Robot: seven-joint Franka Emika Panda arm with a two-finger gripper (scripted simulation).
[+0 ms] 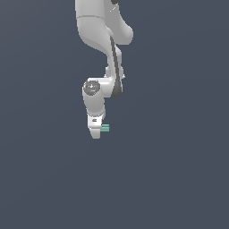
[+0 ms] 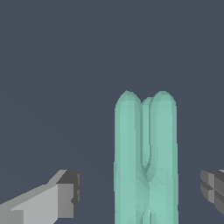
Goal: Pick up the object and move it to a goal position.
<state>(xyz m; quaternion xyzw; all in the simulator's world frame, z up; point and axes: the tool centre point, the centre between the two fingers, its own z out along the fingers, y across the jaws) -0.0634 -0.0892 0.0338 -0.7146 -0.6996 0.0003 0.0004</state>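
1. The backdrop (image 1: 179, 179) is a plain, flat slate-blue field filling both views.
2. No seam or edge divides it.
3. Lighting is even and shadowless.

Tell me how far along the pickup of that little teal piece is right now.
Done: the arm has brought its gripper around the teal piece, which sits between the jaws in the wrist view. In hand: the grasp itself; the jaws stand open with gaps on both sides of the piece, so nothing is clamped. Left: closing, lifting and carrying it to the goal, which no view shows.
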